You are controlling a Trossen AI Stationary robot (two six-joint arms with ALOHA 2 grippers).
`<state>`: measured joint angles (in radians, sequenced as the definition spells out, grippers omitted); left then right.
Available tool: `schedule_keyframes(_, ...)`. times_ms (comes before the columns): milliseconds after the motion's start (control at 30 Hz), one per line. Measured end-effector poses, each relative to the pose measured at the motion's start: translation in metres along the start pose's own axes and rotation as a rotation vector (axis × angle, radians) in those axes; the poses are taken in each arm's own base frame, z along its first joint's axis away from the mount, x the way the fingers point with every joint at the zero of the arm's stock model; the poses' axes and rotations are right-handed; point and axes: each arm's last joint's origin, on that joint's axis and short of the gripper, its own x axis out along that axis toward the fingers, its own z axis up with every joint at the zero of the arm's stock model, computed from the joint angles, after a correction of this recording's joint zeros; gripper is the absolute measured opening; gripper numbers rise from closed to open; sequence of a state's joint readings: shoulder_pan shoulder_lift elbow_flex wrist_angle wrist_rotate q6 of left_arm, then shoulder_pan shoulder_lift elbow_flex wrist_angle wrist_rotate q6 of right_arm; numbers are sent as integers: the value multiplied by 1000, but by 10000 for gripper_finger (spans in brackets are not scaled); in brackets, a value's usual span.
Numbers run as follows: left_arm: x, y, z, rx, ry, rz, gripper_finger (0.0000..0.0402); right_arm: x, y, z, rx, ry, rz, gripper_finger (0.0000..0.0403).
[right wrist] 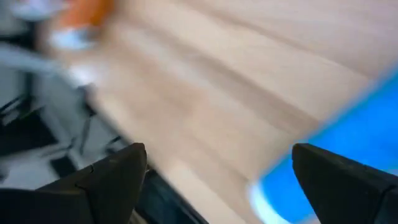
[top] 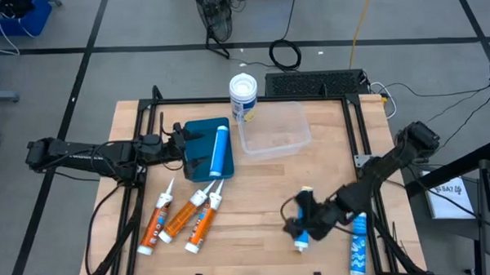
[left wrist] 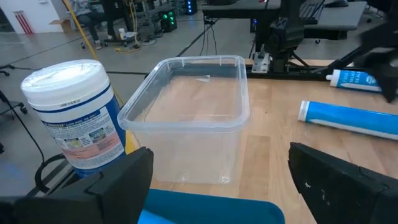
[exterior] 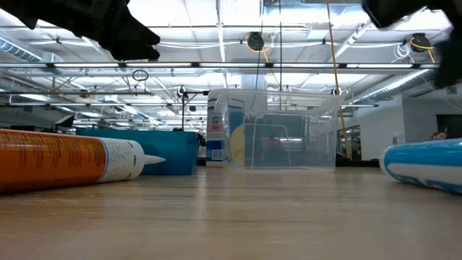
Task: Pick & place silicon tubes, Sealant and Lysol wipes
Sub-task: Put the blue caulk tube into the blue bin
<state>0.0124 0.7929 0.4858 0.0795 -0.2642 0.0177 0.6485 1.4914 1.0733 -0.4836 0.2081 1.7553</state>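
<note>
Right gripper (top: 300, 227) of mine is spread wide, empty, just over a blue tube (top: 302, 236) near the table's front. Left gripper (top: 180, 148), also spread, sits by the blue tray (top: 197, 133) (Lysol wipes (top: 243, 97) stand beside the clear tub (top: 274, 128))

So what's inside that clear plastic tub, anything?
Nothing shows inside the clear tub: the wood table is visible through its bottom. The Lysol wipes stand outside it, beside one corner.

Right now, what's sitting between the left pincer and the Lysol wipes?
In the high view, only the blue bin, carrying a blue tube, separates the left pincer from the Lysol wipes.
</note>
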Motion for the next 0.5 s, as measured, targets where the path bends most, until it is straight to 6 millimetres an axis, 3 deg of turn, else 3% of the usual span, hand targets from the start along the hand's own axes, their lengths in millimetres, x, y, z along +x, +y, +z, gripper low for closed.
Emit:
schedule_keyframes(100, 0, 0, 0, 0, 0, 0, 365, -9, -12, 20, 140, 31, -149, 380)
schedule_keyframes(233, 0, 0, 0, 0, 0, 0, 365, -12, -29, 39, 190, 15, -356, 380)
schedule_keyframes(367, 0, 0, 0, 0, 0, 0, 365, -3, -37, 44, 163, 5, -466, 380)
schedule_keyframes(500, 0, 0, 0, 0, 0, 0, 365, 16, -34, 37, 159, 73, -464, 380)
